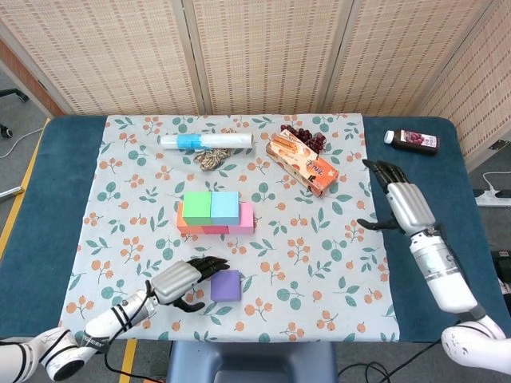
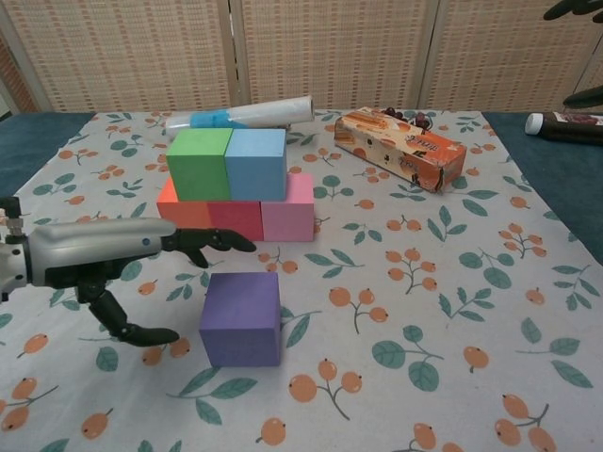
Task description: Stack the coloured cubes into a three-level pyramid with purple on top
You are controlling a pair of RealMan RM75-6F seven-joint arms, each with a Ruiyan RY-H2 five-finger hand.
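The left hand [image 1: 177,281] hovers at the purple cube [image 1: 225,285], fingers [image 2: 203,239] spread and holding nothing, thumb low at the cube's 9 o'clock side and the other fingers reaching over its far edge. Whether any of them touches the cube cannot be told. The cube sits on the bench [image 1: 72,167] at 6 o'clock of the stack, apart from it, near the front edge.

The stack stands two levels high: a red cube [image 2: 236,219] flanked by an orange cube [image 2: 181,217] and a pink cube [image 2: 288,214] below, a green cube [image 2: 200,162] and a blue cube [image 2: 255,161] above, touching side by side. The right hand [image 1: 405,203] hangs open at 3 o'clock, well apart from the work, fingers loosely spread.

The step in hand looks to be the grasp of the purple cube. It would go best with thumb and fingers closing squarely on opposite faces, low enough to stop the cube twisting. The lift should clear the upper row before moving toward 12 o'clock. The purple cube should come down centred over the green-blue seam, released gently so neither cube is nudged off the base.
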